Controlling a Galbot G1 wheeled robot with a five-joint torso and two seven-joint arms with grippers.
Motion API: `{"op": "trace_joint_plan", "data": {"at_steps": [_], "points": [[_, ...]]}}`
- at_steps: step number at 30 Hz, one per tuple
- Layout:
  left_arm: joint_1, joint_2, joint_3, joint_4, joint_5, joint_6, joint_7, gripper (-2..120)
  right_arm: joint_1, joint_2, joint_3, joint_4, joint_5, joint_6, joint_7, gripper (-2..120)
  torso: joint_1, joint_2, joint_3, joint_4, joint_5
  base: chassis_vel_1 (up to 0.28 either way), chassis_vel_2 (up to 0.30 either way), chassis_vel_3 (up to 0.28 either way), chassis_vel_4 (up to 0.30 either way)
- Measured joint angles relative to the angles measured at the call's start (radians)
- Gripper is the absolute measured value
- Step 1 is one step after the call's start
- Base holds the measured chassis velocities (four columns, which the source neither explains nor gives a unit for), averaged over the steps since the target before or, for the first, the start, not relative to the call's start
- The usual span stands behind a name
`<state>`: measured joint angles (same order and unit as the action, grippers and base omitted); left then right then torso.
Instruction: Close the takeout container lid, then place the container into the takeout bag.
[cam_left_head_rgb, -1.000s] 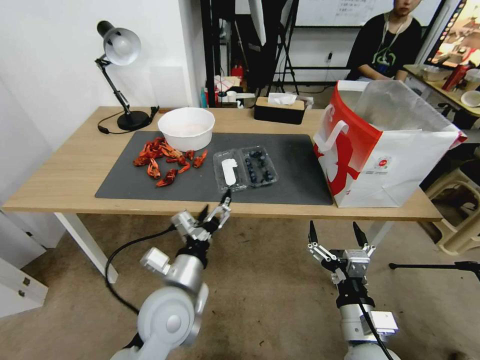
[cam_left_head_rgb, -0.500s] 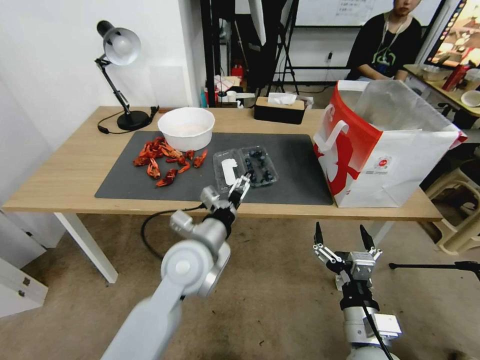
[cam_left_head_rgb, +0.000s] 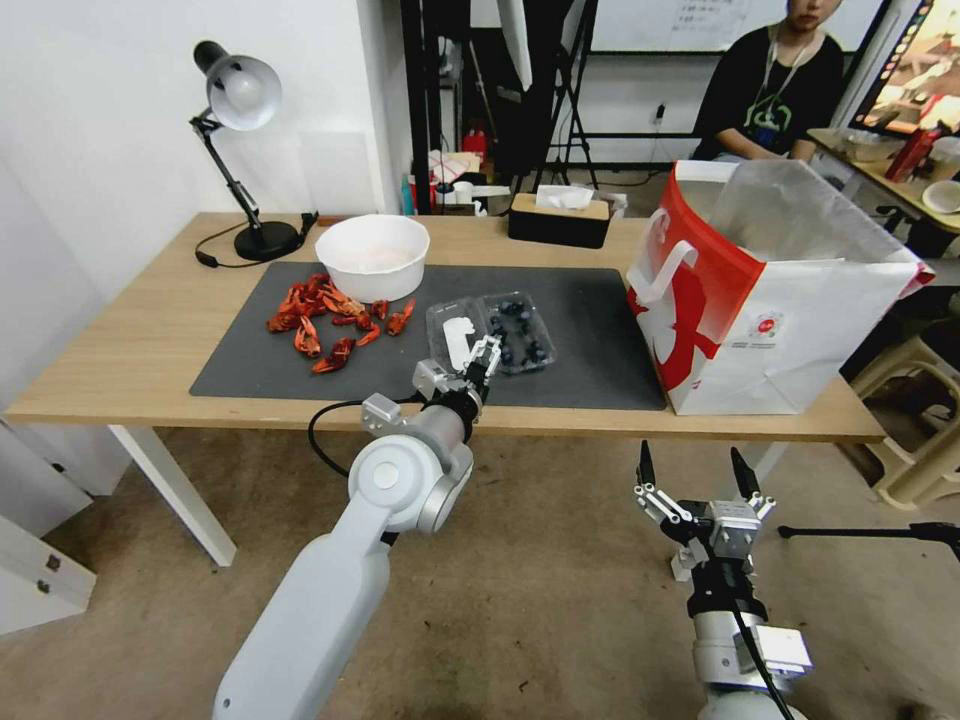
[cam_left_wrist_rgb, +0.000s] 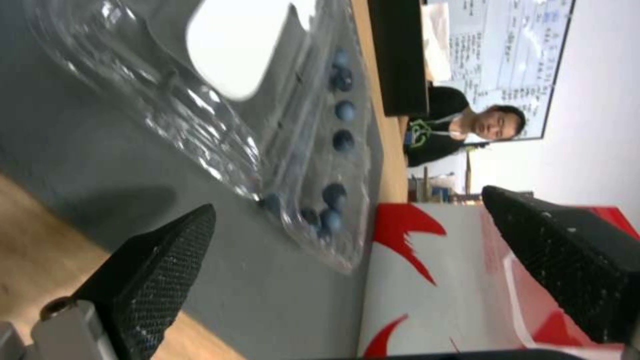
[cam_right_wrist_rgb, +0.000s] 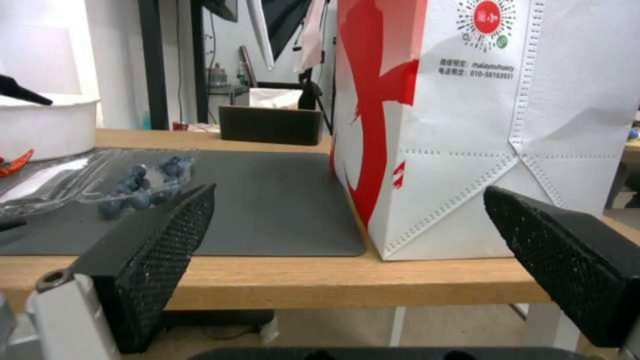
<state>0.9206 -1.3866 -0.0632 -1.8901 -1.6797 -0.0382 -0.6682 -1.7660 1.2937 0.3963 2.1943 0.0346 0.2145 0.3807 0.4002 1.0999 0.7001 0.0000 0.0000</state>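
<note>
The takeout container (cam_left_head_rgb: 520, 330) lies open on the grey mat, blueberries in its right half. Its lid (cam_left_head_rgb: 455, 338), clear with a white label, lies flat to the left of that half. My left gripper (cam_left_head_rgb: 478, 358) is open at the container's near edge, roughly where the two halves meet. In the left wrist view the lid (cam_left_wrist_rgb: 233, 45) and the blueberry half (cam_left_wrist_rgb: 340, 140) sit just past the open fingers (cam_left_wrist_rgb: 153, 270). The takeout bag (cam_left_head_rgb: 760, 300) stands open at the table's right end. My right gripper (cam_left_head_rgb: 693, 470) is held open in front of the table's front edge, facing the takeout bag (cam_right_wrist_rgb: 467, 125).
Red crayfish (cam_left_head_rgb: 320, 320) lie scattered on the mat (cam_left_head_rgb: 590, 340) left of the container. A white bowl (cam_left_head_rgb: 372, 255) stands behind them, with a desk lamp (cam_left_head_rgb: 240, 100) at the back left. A dark tissue box (cam_left_head_rgb: 558, 220) sits at the back middle.
My left arm has reached forward and down over the table edge, bringing its open gripper to the container's near edge. The right gripper has shifted slightly to the right.
</note>
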Motion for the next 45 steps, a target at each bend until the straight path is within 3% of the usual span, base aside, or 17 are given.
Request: {"op": "trace_joint_plan", "data": {"at_steps": [12, 17, 23, 24, 27, 33, 40, 45], "points": [[-0.025, -0.006, -0.01, 0.053, 0.033, -0.021, 0.013, 99, 0.008, -0.002, 0.001, -0.006, 0.005, -0.001, 0.003, 100, 0.0, 0.0, 0.0, 0.0, 0.0, 0.0, 0.0, 0.0, 0.0], [-0.021, 0.009, 0.008, 0.056, 0.118, -0.03, 0.057, 99, 0.009, -0.001, -0.001, -0.008, 0.005, -0.001, 0.003, 100, 0.0, 0.0, 0.0, 0.0, 0.0, 0.0, 0.0, 0.0, 0.0], [0.007, 0.037, 0.066, 0.058, 0.328, -0.077, 0.191, 99, 0.008, 0.002, -0.003, -0.012, 0.002, 0.002, 0.003, 100, 0.0, 0.0, 0.0, -0.0001, -0.0001, 0.0, 0.0, 0.0, 0.0], [0.007, 0.037, 0.066, 0.058, 0.328, -0.077, 0.191, 99, 0.008, 0.002, -0.003, -0.012, 0.002, 0.002, 0.003, 100, 0.0, 0.0, 0.0, -0.0001, -0.0001, 0.0, 0.0, 0.0, 0.0], [0.012, 0.05, 0.091, 0.071, 0.459, -0.116, 0.283, 99, 0.006, 0.005, -0.003, -0.014, -0.003, 0.006, 0.002, 100, 0.0, 0.0, 0.0, 0.0, 0.0, 0.0, 0.0, 0.0, 0.0], [0.01, 0.068, 0.117, 0.089, 0.616, -0.167, 0.38, 99, 0.001, 0.007, -0.002, -0.017, -0.01, 0.013, 0.002, 100, 0.0, 0.0, 0.0, 0.0, -0.0001, 0.0, 0.0, 0.0, 0.0], [-0.005, 0.08, 0.143, 0.089, 0.648, -0.187, 0.452, 100, 0.002, 0.012, -0.003, -0.021, -0.016, 0.015, 0.001, 100, 0.0, 0.0, 0.0, 0.0, 0.0, 0.0, 0.0, 0.0, 0.0], [-0.039, 0.082, 0.168, 0.073, 0.52, -0.17, 0.443, 99, 0.001, 0.015, -0.003, -0.023, -0.02, 0.016, 0.001, 100, 0.0, 0.0, 0.0, 0.0, 0.0001, 0.0, 0.0, 0.0, 0.0]]}}
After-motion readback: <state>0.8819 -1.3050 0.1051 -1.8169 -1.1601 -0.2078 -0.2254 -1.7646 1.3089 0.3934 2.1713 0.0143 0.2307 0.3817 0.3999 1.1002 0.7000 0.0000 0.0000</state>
